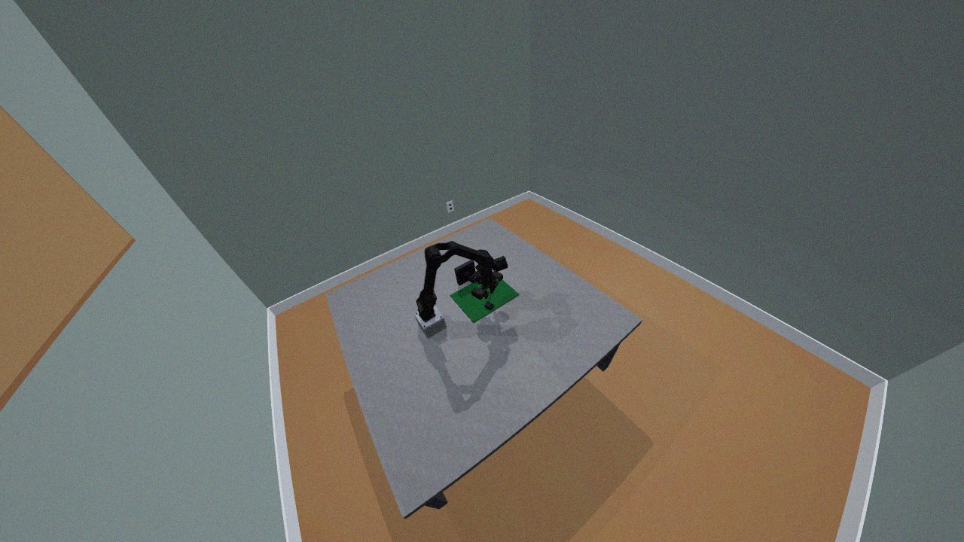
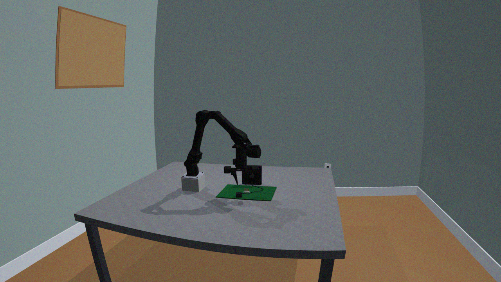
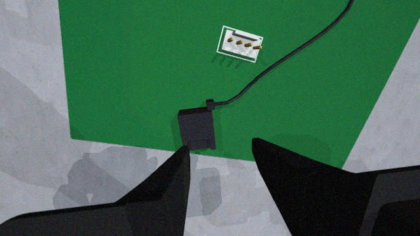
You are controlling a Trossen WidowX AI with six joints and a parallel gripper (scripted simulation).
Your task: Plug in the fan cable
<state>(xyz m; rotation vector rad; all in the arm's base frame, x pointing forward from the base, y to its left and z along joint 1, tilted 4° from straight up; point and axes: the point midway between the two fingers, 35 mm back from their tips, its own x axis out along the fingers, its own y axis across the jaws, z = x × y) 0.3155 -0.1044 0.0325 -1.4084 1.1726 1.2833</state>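
The black plug (image 1: pixel 489 306) (image 2: pixel 238 194) (image 3: pixel 197 128) lies on the green board (image 1: pixel 471 311) (image 2: pixel 266 195) (image 3: pixel 125 82), near its edge. The cable (image 2: pixel 262 189) (image 3: pixel 290 54) leaves the plug's upper end in the wrist view. The white four-pin header (image 2: pixel 246 191) (image 3: pixel 243 49) is uncovered, beyond the plug and slightly right in that view. My gripper (image 3: pixel 220 148) is partly open and empty, hanging above the board. In the wrist view its left fingertip overlaps the plug's lower left corner, and the right fingertip is well right of the plug. In the exterior view one finger merges with dark shapes behind.
The square black fan (image 1: pixel 464 272) (image 2: pixel 255 175) stands upright behind the gripper in the exterior view. The cable curves across the board on the header's right in the wrist view. The arm's base (image 1: pixel 431 324) (image 2: pixel 192 183) stands on the grey table (image 1: pixel 404 418) (image 2: pixel 146 224) beside the board.
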